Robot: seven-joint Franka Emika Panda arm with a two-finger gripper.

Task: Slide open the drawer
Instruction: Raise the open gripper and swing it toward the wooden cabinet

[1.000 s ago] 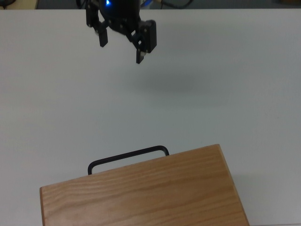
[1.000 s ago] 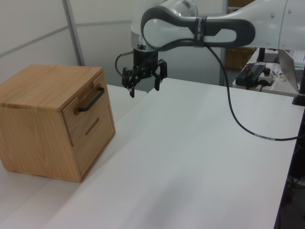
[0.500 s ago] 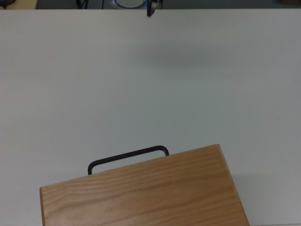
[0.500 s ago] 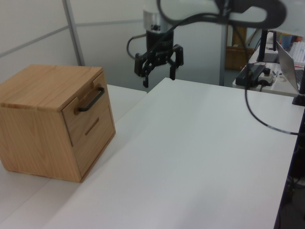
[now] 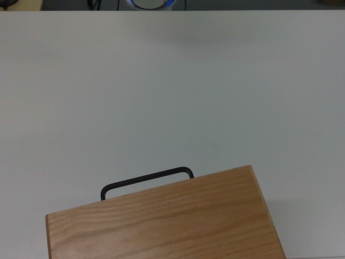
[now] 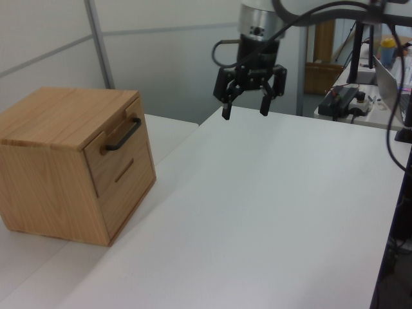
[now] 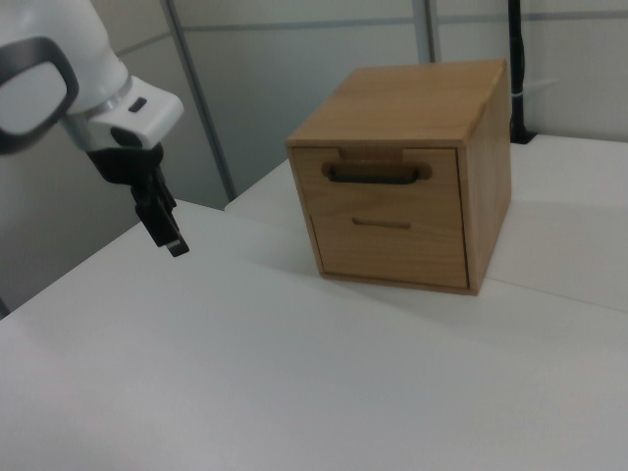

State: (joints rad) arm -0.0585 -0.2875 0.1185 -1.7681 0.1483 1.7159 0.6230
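The wooden cabinet (image 6: 58, 161) stands on the white table (image 6: 257, 212) at the left view's left. Its drawer front (image 6: 109, 154) sits flush with the cabinet body, so the drawer is closed. The thin black bar handle (image 6: 122, 134) sticks out near the top of that front, and it shows again as the handle (image 5: 145, 181) in the top view and the handle (image 7: 378, 175) in the right view. My gripper (image 6: 244, 111) hangs open and empty in the air over the table's far edge, well away from the cabinet. In the right view the gripper (image 7: 169, 234) is at the left. The top view does not show it.
The cabinet's wood-grain top board (image 5: 161, 221) fills the bottom of the top view. A second desk with a power strip (image 6: 347, 96) and a laptop edge stands at the left view's right. A black cable (image 6: 335, 161) hangs from the arm over the table's right side.
The gripper has risen and swung toward the left view's right, farther from the cabinet, and has left the top view. It stays open. The drawer has not moved.
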